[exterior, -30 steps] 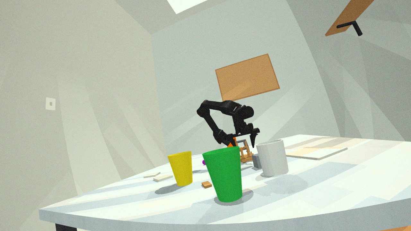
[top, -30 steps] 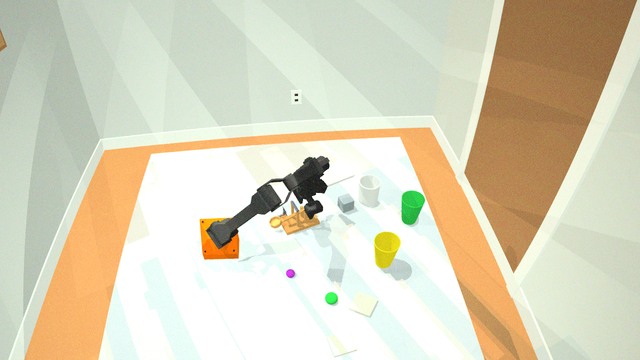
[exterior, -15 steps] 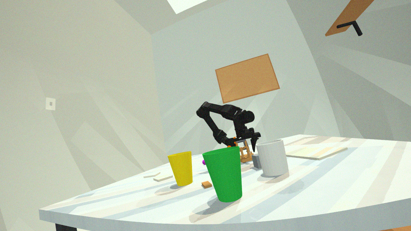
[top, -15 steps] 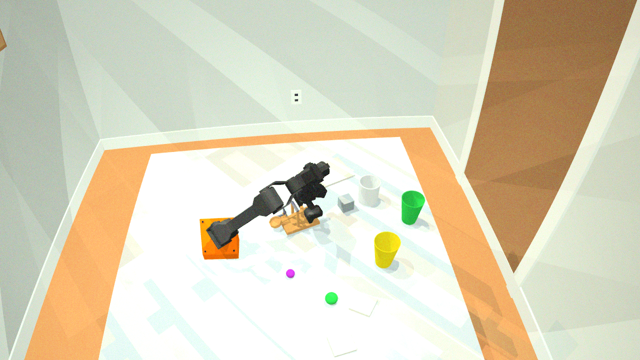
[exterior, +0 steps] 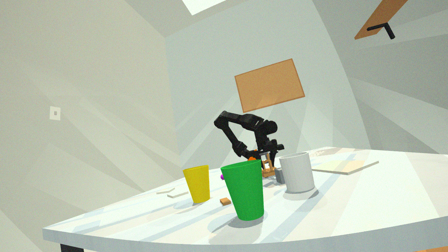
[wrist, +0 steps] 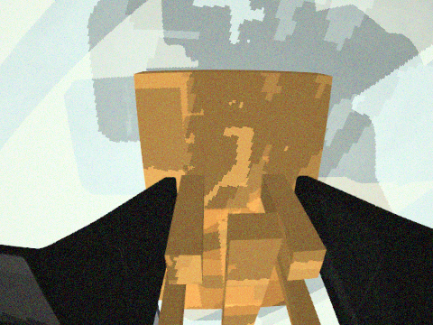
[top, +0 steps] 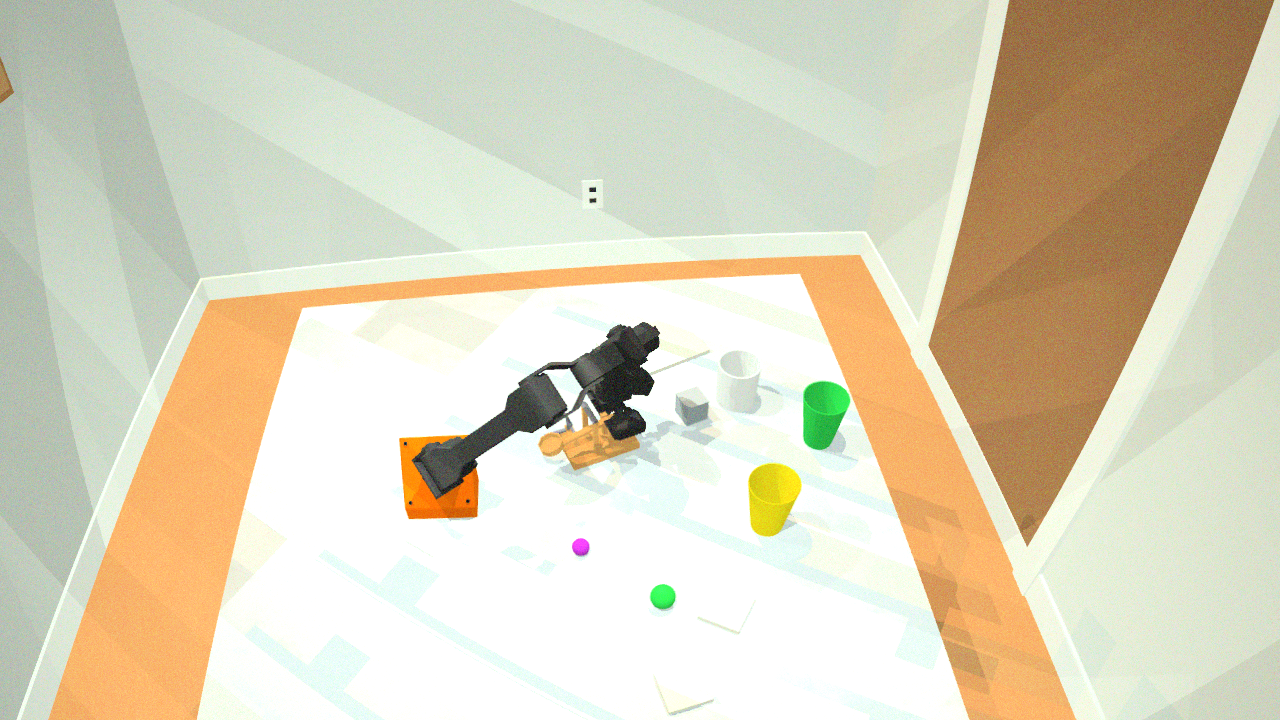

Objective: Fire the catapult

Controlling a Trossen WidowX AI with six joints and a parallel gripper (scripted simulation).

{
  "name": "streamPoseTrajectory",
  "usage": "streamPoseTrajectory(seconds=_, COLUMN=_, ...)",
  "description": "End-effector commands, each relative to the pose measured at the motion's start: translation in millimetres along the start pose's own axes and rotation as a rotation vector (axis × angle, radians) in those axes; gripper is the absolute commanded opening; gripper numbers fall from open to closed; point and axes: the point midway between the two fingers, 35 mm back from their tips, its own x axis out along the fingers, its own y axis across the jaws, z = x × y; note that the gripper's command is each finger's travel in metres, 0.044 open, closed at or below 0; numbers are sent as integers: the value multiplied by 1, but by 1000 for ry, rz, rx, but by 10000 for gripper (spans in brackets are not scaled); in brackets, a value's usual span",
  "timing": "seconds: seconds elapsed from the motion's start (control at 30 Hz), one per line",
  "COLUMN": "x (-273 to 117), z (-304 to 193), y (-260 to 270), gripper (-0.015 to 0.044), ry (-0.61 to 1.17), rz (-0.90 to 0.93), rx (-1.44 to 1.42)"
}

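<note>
Worktop [top: 358,626] [exterior: 360,203] [wrist: 27,194] carries all the kit. Blk arm [top: 496,438] [exterior: 230,134] reaches from its orange base [top: 465,509] [exterior: 251,159] over to the catapult [top: 597,454] [exterior: 267,174] [wrist: 234,113], bent down at the wrist. Gripper [top: 603,426] [exterior: 266,163] [wrist: 237,187] is clamped on the catapult, a finger against the outer side of each upright. Green cup [top: 821,419] [exterior: 245,191] & yellow cup [top: 769,505] [exterior: 197,184] both upright, well apart from catapult. White mug [top: 738,385] [exterior: 297,174] upright too, near the grey block [top: 691,407] [exterior: 279,176], which sits btwn mug & catapult. Green ball [top: 662,596] on worktop nr a flat tile [top: 726,614]; smaller purple ball [top: 580,546] [exterior: 222,176] also on worktop, btwn green ball & base. Can't tell which ball is meant.
</note>
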Motion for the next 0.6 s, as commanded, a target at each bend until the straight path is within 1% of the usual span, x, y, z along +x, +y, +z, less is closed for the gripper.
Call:
streamPoseTrajectory(seconds=0.0, x=0, z=0, y=0, gripper=111, ry=0, rz=2, rx=1)
streamPoseTrajectory(seconds=0.07, x=-11, z=1, y=0, gripper=59, ry=0, rz=3, rx=0)
streamPoseTrajectory(seconds=0.13, x=-39, z=1, y=1, gripper=6, ry=0, rz=2, rx=0)
streamPoseTrajectory(seconds=0.2, x=-50, z=0, y=0, gripper=0, ry=0, rz=2, rx=0)
streamPoseTrajectory(seconds=0.27, x=-50, z=0, y=0, gripper=0, ry=0, rz=2, rx=0)
streamPoseTrajectory(seconds=0.57, x=-38, z=2, y=1, gripper=0, ry=-1, rz=2, rx=-3)
